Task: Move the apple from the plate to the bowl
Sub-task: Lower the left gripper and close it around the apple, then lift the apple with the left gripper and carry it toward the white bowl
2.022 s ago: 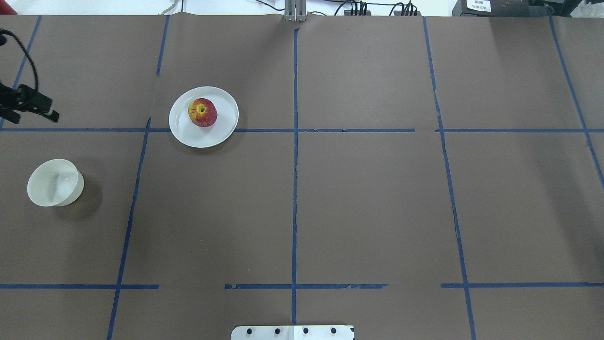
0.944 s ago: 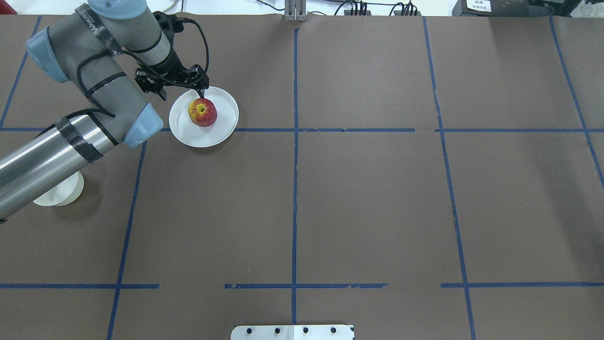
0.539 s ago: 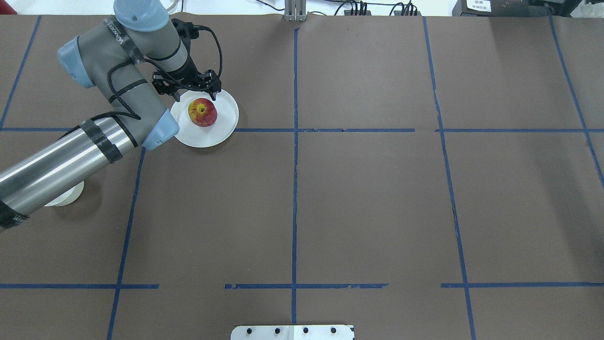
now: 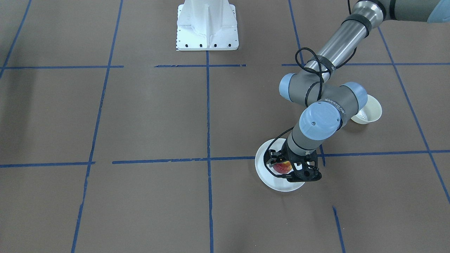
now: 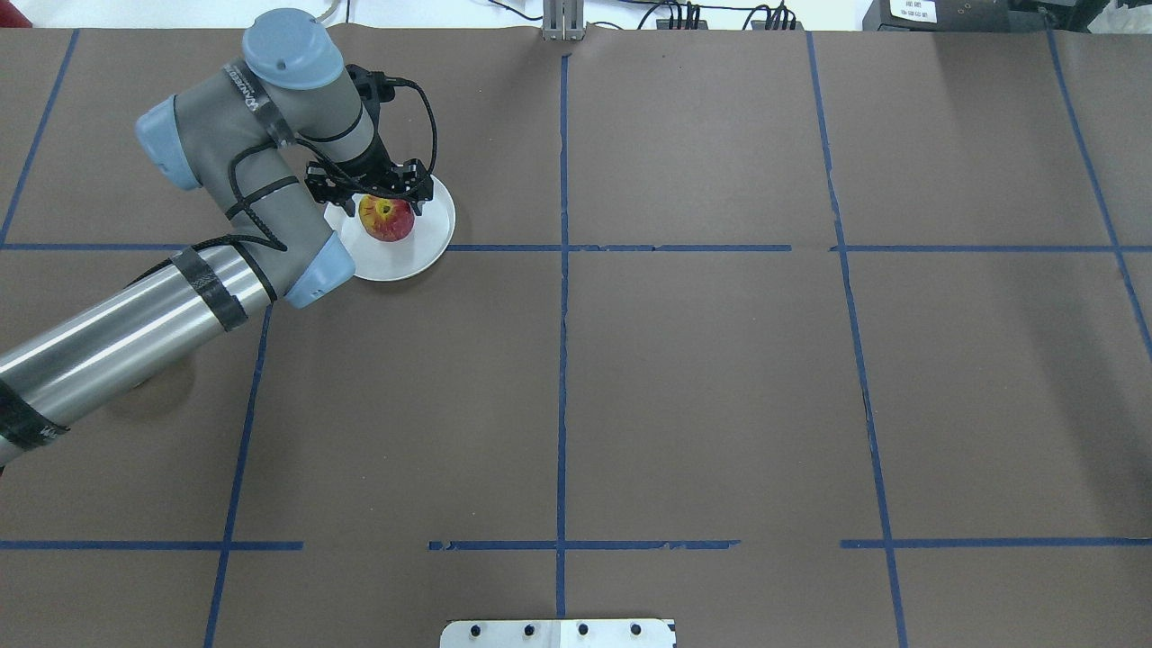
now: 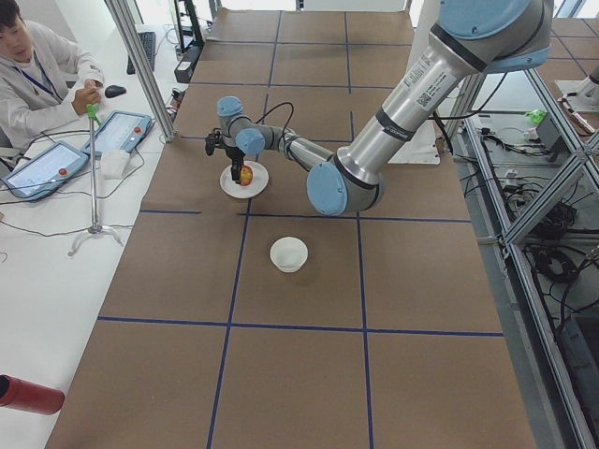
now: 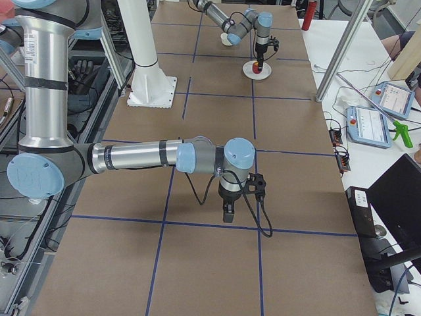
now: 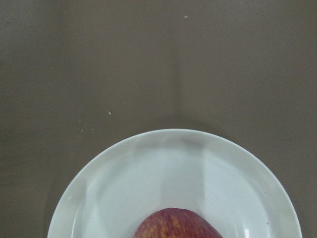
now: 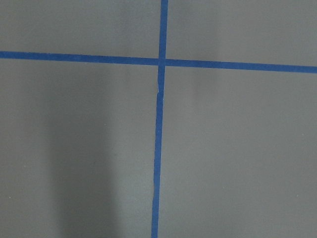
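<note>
The red apple [image 5: 388,220] with its yellow stem patch sits on the flat white plate [image 5: 427,245] at the table's far left. My left gripper [image 5: 378,193] is open and low over the plate, with one finger on each side of the apple [image 4: 282,167]. The left wrist view shows the plate rim [image 8: 99,193] and the apple's top [image 8: 173,225], but no fingers. The small deep white bowl [image 4: 369,111] stands empty beside the left arm's elbow; the arm hides it in the overhead view. My right gripper [image 7: 227,214] shows only in the exterior right view, so I cannot tell whether it is open.
The white robot base [image 4: 207,24] stands at the table's near-robot edge. Blue tape lines [image 5: 562,360] grid the brown table. An operator [image 6: 37,75] with tablets sits beyond the table's far side, next to a metal post [image 6: 140,65].
My left arm swept in from the left edge to the plate, then shifted right and down until its open fingers straddle the apple. The arm now hides the bowl in the overhead view.
</note>
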Controlling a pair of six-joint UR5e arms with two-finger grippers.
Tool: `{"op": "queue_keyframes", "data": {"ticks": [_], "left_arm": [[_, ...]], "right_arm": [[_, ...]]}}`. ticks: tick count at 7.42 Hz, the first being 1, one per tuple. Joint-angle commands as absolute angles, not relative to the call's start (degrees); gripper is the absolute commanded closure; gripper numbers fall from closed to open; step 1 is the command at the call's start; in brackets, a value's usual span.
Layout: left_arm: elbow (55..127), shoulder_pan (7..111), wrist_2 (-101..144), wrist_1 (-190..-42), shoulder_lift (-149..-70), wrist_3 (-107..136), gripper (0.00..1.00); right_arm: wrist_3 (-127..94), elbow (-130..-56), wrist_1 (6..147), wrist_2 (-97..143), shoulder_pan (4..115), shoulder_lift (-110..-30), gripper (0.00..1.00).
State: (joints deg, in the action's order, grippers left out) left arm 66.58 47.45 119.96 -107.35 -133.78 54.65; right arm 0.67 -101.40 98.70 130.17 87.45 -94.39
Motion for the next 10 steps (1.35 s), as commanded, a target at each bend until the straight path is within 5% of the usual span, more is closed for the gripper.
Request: {"op": "queue_keyframes", "data": {"ticks": [1,3,4,6,8,10], "left_arm": [[66.5,46.9,120.0,-107.4,-133.6,54.7,0.05],[66.6,46.9,120.0,-107.4,-133.6,54.3,0.76],[66.8,47.1,120.0,-108.1,-133.6,54.3,1.00],[74.8,50.9,120.4,-107.1,-129.1,54.1,1.00],[96.2,51.4,120.3,-106.7,-111.4,52.6,1.00],[108.1,51.9,120.1,-107.3,-94.7,44.5,1.00]], "right_arm": [[0.7,-101.3,98.7,130.2,87.5,-94.4,0.00],[0.6,-101.4,98.7,130.2,87.5,-94.4,0.00],[0.6,-101.4,98.7,130.2,87.5,-94.4,0.00],[0.6,-101.3,98.7,130.2,87.5,-94.4,0.00],[0.7,-101.4,98.7,130.2,87.5,-94.4,0.00],[0.6,-101.3,98.7,130.2,87.5,-94.4,0.00]]}}
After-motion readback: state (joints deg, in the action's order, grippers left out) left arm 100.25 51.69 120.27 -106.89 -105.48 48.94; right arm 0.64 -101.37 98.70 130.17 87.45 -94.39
